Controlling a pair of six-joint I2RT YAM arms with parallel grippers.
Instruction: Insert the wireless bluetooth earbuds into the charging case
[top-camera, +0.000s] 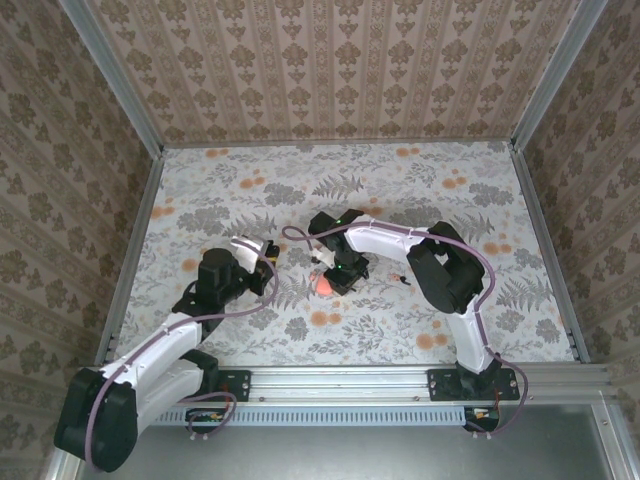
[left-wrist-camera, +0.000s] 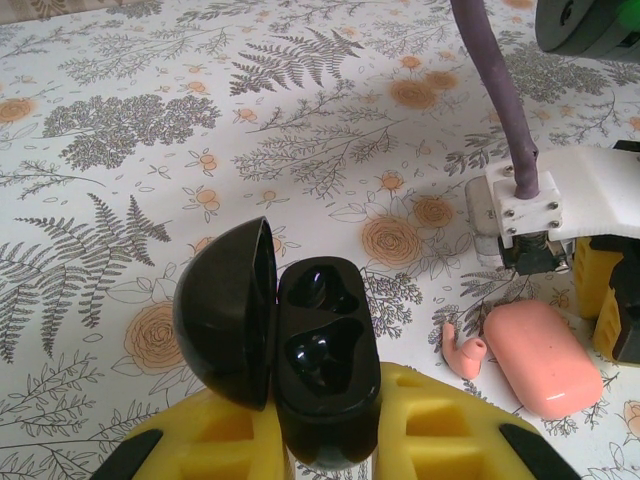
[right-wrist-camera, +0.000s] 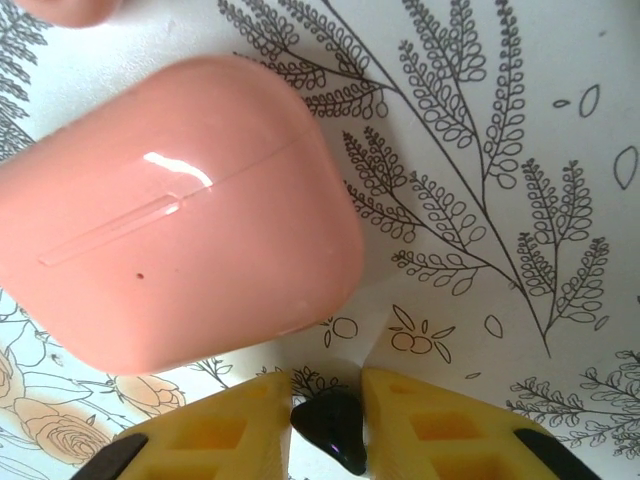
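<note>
Earbud, glossy black, pinched by right claw; left claw clamps open black case.

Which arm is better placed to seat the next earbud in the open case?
Right. The right gripper already pinches a small black earbud between its fingertips, so it can likely carry it over. The left gripper is occupied clamping the open black case, whose two wells sit empty.

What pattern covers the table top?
Grey ferns and orange flowers on white; the table shows it best in the left wrist view.
</note>
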